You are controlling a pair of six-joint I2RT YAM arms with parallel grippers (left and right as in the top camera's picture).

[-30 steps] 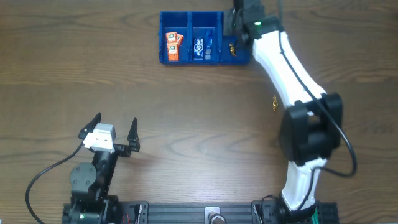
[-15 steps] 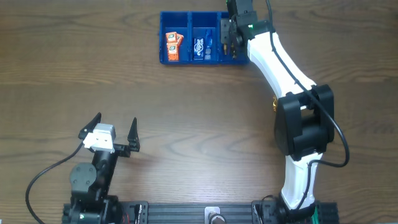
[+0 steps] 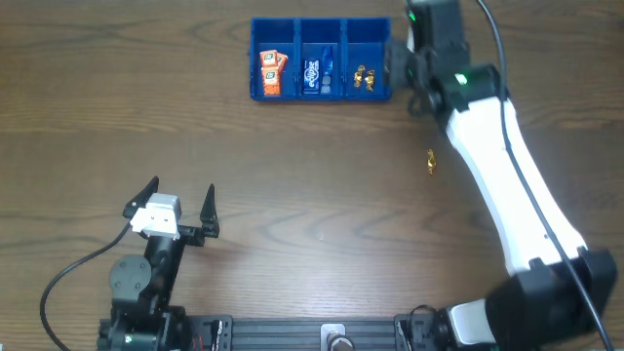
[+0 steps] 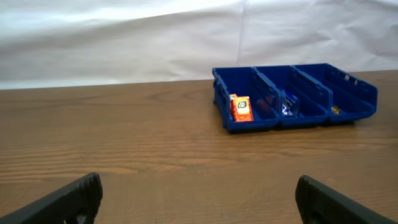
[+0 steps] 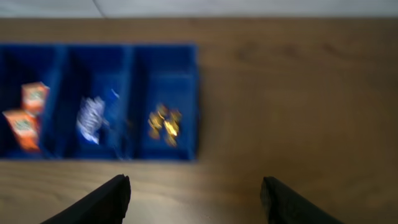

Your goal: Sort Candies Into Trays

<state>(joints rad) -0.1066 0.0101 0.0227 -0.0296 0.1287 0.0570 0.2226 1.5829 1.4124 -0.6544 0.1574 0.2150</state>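
Right pincer (image 3: 413,74) has swung off tray (image 3: 255,58), now just past its right end, open, empty. Gold candies (image 3: 364,75) lie in right compartment; tray at table's far edge. Top view adds stray candy (image 3: 430,162) right of centre. Left pincer (image 3: 180,191) open, near-left, unmoved.

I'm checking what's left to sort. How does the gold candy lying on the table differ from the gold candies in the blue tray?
The lone gold-wrapped candy lies on the wooden table, outside the blue plastic three-compartment tray; the tray's gold-wrapped candies sit in an end compartment. The first is one piece; the others form a small cluster. Both are small and gold.
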